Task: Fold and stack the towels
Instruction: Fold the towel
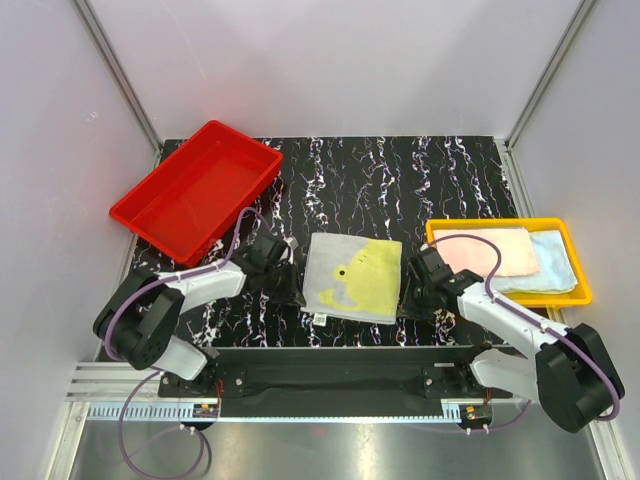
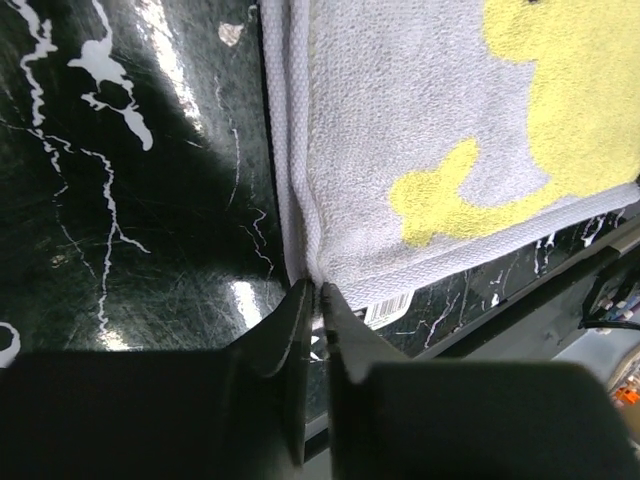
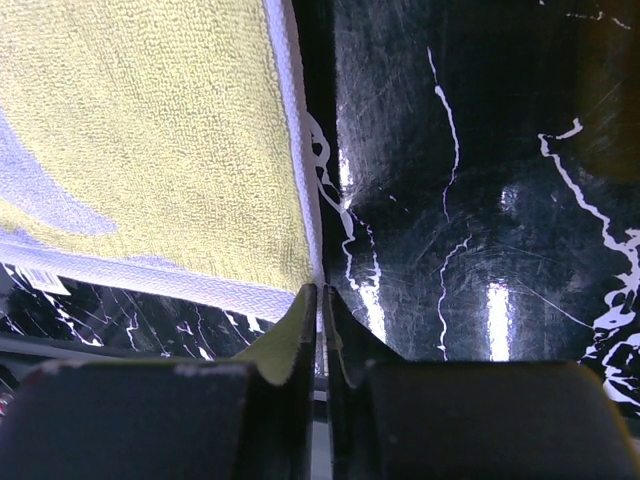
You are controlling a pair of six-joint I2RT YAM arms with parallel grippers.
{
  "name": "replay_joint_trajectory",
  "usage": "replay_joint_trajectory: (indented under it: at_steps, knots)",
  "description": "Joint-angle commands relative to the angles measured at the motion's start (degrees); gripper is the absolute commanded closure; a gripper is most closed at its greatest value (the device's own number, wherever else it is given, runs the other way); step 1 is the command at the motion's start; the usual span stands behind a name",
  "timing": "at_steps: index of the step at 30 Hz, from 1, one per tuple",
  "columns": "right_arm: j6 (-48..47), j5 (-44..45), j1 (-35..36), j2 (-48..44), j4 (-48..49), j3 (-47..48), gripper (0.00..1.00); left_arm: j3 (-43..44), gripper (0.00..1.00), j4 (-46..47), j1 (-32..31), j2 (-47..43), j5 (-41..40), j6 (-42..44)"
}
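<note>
Grey-and-yellow towel (image 1: 352, 277) lies folded between left gripper (image 2: 315, 288) and right gripper (image 3: 319, 290), corners at the tips; jaws near-closed, grip indeterminable. Pink towel (image 1: 490, 250), blue towel (image 1: 556, 262) beyond right jaws; stacking outstanding.

I see red plastic tray (image 1: 200, 185) angled at far-left corner of black marble-pattern tabletop (image 1: 400, 180). Yellow tray (image 1: 495, 224) at right edge. White walls around.

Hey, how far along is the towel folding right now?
Looks done: the duck towel lies folded on the table. In hand: the left gripper and right gripper sit at its near corners, jaws almost together; grip unclear. Left: stacking it, and maybe the pink towel and blue towel overlapping in the yellow tray.
</note>
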Motion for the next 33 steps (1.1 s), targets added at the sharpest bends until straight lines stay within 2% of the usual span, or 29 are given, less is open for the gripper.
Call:
replay_joint_trajectory:
  at_steps: [1, 4, 8, 13, 20, 21, 25, 28, 33]
  knots:
    - [0.2, 1.0, 0.7, 0.8, 0.1, 0.3, 0.86, 0.3, 0.82, -2.4, -0.5, -0.2, -5.0, 0.8]
    - [0.4, 1.1, 0.7, -0.5, -1.2, 0.5, 0.74, 3.4, 0.72, -7.0, -0.5, -1.9, -7.4, 2.3]
    - [-0.2, 2.9, 0.7, -3.1, -3.4, 2.7, 0.68, 11.4, 0.67, -13.1, -0.3, -2.5, -11.1, 4.9]
    - [-4.2, 0.9, 0.7, 0.2, -0.6, 7.6, 0.74, 25.0, 0.64, -13.9, 0.0, 3.6, -6.0, 8.9]
    - [-6.3, -2.6, 0.7, 9.0, 3.4, 9.6, 0.8, 39.1, 0.68, -12.3, 3.0, 21.7, 2.3, 13.9]
    - [-6.1, -2.0, 0.7, 10.4, 3.3, 9.0, 0.8, 40.2, 0.69, -12.0, 3.5, 25.6, 2.9, 14.1]
    - [-4.8, -0.5, 0.7, 11.6, 3.8, 6.2, 0.8, 43.2, 0.7, -11.5, 6.8, 30.9, 2.8, 12.9]
    - [-5.5, 0.2, 0.7, 12.1, 3.3, 6.6, 0.8, 42.8, 0.7, -11.2, 7.7, 30.7, 2.5, 12.0]
    - [-9.9, 3.6, 0.6, 13.8, 0.4, 15.7, 0.77, 41.3, 0.69, -16.0, 7.9, 28.5, -5.9, 10.8]
